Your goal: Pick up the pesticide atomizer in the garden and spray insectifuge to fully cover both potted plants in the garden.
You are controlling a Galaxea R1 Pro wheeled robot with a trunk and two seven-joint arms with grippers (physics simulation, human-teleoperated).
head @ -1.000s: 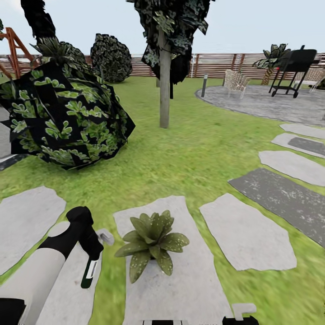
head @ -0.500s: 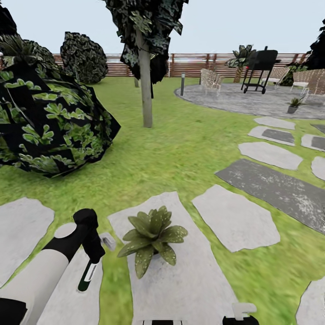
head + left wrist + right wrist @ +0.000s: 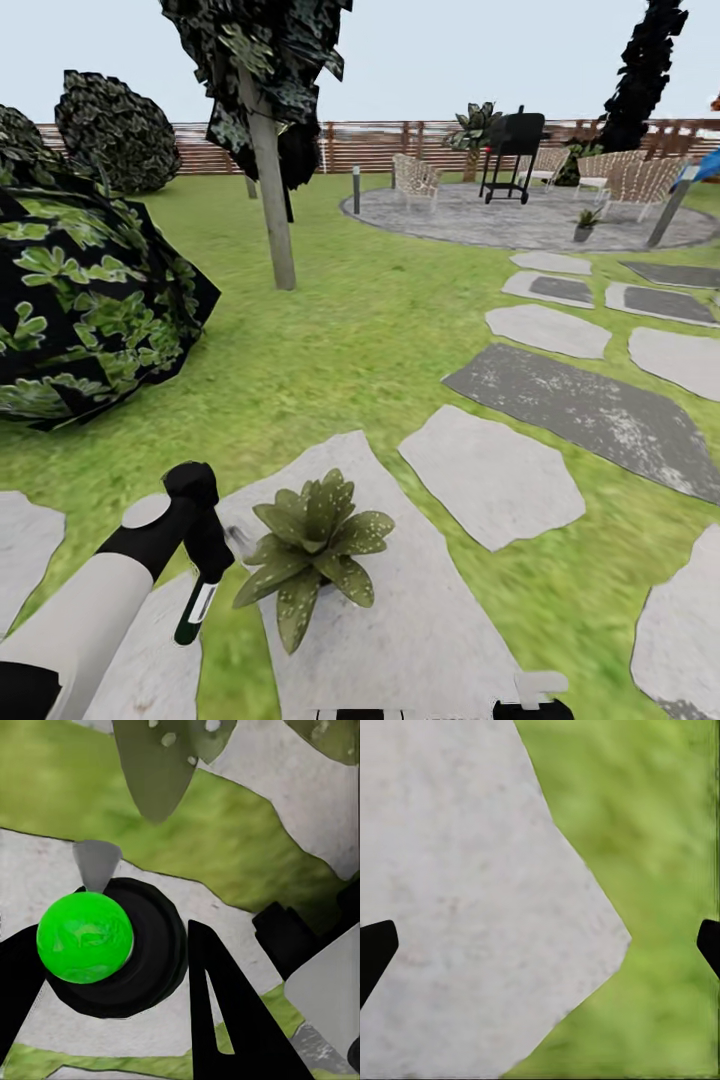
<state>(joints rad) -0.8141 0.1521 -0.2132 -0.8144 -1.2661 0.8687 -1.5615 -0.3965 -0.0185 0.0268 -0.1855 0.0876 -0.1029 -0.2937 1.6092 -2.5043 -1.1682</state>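
L arm enters head view from lower left, white forearm rising to a black wrist, then bent down at the wrist so the left gripper (image 3: 205,575) points toward the ground. Its fingers are clamped on the pesticide atomizer (image 3: 194,612), which hangs nozzle-end up, dark body w/ white label pointing down, above the stepping stone (image 3: 420,640) edge and grass strip. In L wrist view the bottle (image 3: 112,945) is seen end-on betw. the two black fingers (image 3: 225,1012): round dark body w/ a bright green disc on it, grey cone tip beside.

Potted plant (image 3: 310,550): low rosette, pale-speckled pointed leaves, sits on the next pale stone across the grass strip, just beside the atomizer, to its right. One leaf (image 3: 157,765) shows near the bottle in L wrist view. Contact: none seen.

Second potted plant (image 3: 585,222) far off, on gravel patio (image 3: 500,225) near chairs.

R gripper (image 3: 540,945): finger tips at opposite frame edges, wide apart, nothing betw. them; stone and lawn below.
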